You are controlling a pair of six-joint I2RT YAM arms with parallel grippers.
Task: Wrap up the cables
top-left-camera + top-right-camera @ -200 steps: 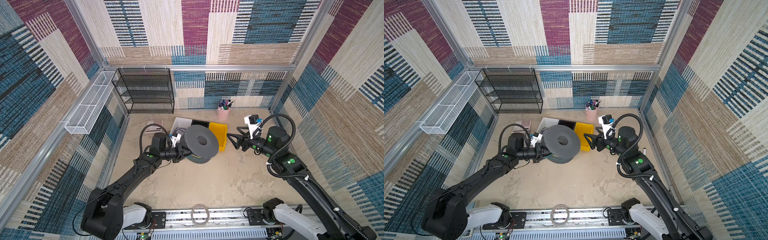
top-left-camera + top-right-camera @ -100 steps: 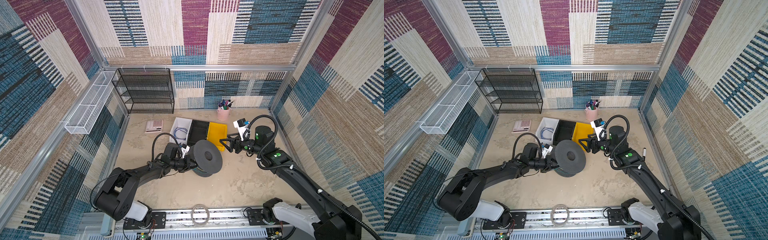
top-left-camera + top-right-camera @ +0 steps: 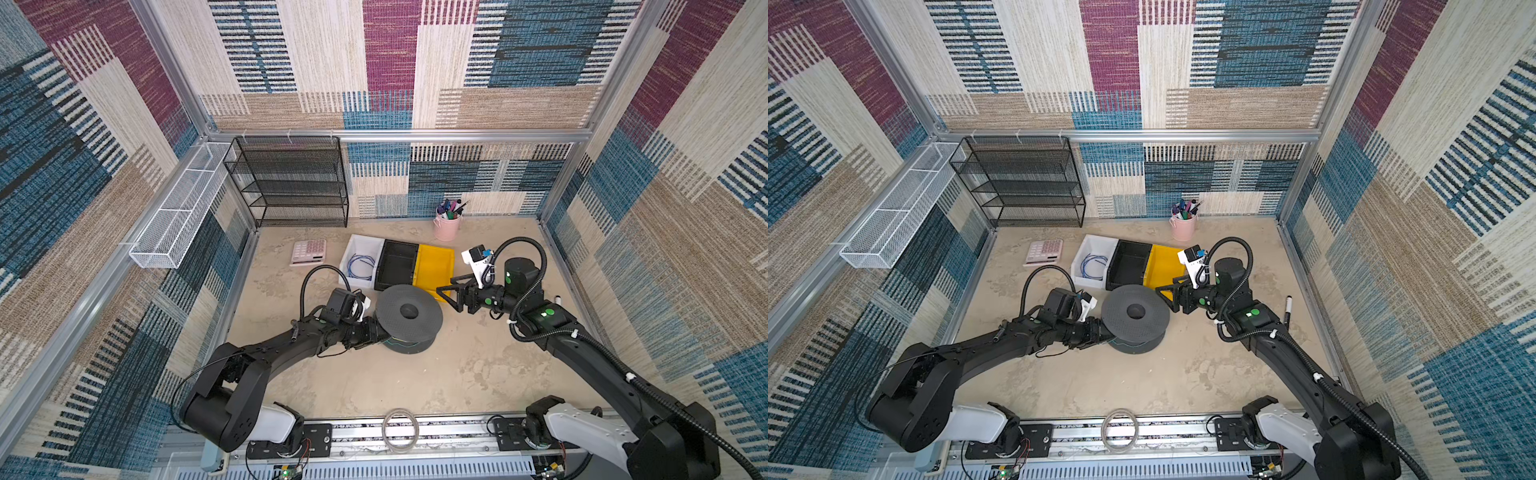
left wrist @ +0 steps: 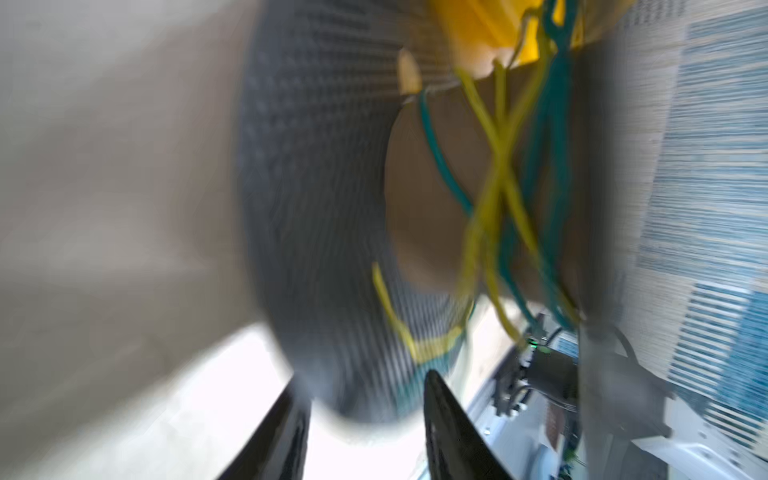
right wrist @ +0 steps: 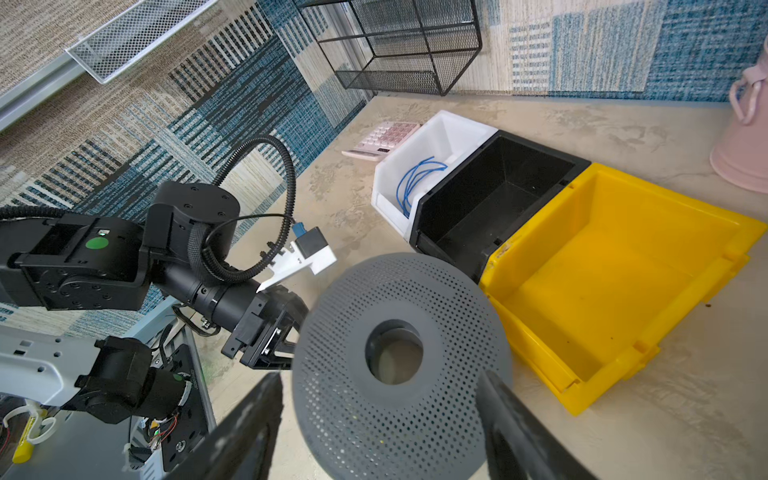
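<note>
Beige mottled counter [image 3: 415,382], woven patchwork walls [image 3: 415,62]. Since a second ago: brought spool [image 3: 409,309] down onto counter, moved right tool [image 3: 441,293] in beside it, spread. Can't tell left tool [image 4: 365,380] grip at the rim.

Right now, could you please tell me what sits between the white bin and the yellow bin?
An empty black bin stands between the white bin and the yellow bin; the right wrist view shows it clearest.

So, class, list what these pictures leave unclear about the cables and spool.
Yellow cable: left wrist view, motion blur; its ends untraceable.
Left gripper: blurred there, fingertips under the spool flange in both top views; grip unclear.
Blue cable, white bin: too small in both top views to count loops.
</note>
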